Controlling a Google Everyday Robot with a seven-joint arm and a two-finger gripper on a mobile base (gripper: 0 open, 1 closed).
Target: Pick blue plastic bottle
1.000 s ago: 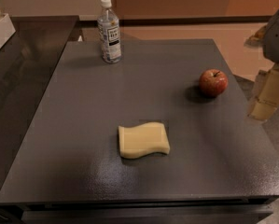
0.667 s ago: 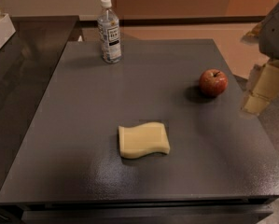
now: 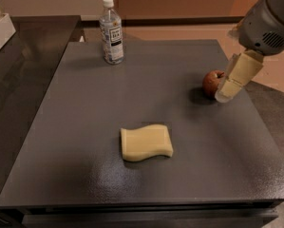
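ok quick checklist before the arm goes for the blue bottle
1. Is the blue plastic bottle upright, cap on, near the far edge of the table: ok.
2. Do the sponge and apple stand well apart from the bottle: ok.
3. Is the gripper lined up with the bottle: not ok, it hangs by the apple on the right side.
4. Is the gripper free of the apple: cannot tell, they overlap in this view.
5. Is the tabletop between gripper and bottle unblocked: ok.
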